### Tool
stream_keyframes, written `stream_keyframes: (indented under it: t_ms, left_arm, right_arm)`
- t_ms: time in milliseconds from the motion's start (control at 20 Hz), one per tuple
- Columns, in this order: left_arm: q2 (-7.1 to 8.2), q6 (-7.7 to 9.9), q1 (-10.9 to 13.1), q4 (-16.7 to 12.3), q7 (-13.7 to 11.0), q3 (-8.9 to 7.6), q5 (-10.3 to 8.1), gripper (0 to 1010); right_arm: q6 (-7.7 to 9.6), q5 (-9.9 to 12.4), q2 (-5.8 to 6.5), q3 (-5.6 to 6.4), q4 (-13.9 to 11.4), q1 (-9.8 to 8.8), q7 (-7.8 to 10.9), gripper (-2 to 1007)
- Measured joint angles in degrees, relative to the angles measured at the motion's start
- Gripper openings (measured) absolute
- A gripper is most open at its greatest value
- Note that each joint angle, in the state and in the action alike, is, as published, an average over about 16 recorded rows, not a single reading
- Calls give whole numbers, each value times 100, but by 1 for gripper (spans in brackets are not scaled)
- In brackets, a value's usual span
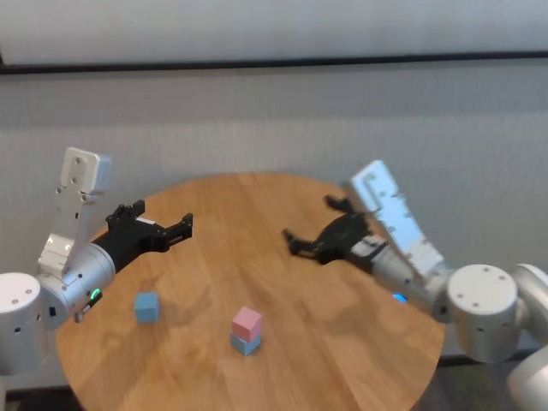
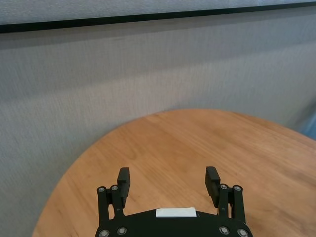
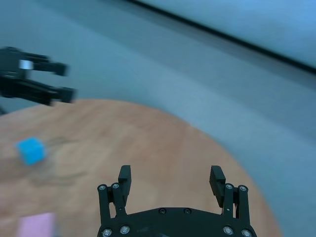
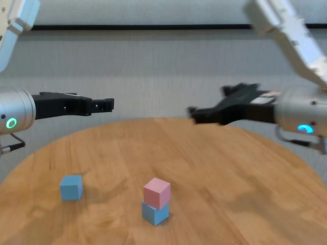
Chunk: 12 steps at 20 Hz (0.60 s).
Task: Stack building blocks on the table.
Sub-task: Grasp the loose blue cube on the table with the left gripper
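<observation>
On the round surface (image 1: 342,342), both the left hand (image 1: 163,227) and right hand (image 1: 308,227) hover spread and empty. The pink block (image 1: 247,322) sits atop 1 blue block (image 1: 245,344); the second blue block (image 1: 147,306) lies apart, unstacked.

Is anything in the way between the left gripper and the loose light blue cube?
Nothing visible. The open left gripper hovers above the wooden table; only bare tabletop separates it from the single light blue cube.

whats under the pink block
A light blue block sits directly under the pink block, resting on the table. The blue block's top face is covered, so it cannot be seen.
</observation>
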Motion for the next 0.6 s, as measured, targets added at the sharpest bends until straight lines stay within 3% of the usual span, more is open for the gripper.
stream_keyframes:
  t_ms: [300,600]
  left_arm:
    - [0,34,19,-30,36,-6,1,999]
    - [-52,427,248,-398,358,-66,17,999]
  right_arm:
    - [-427,-190,121,282,75,-115,-356,1001]
    - [-576,-272,157,366,150,-131,-467,1001]
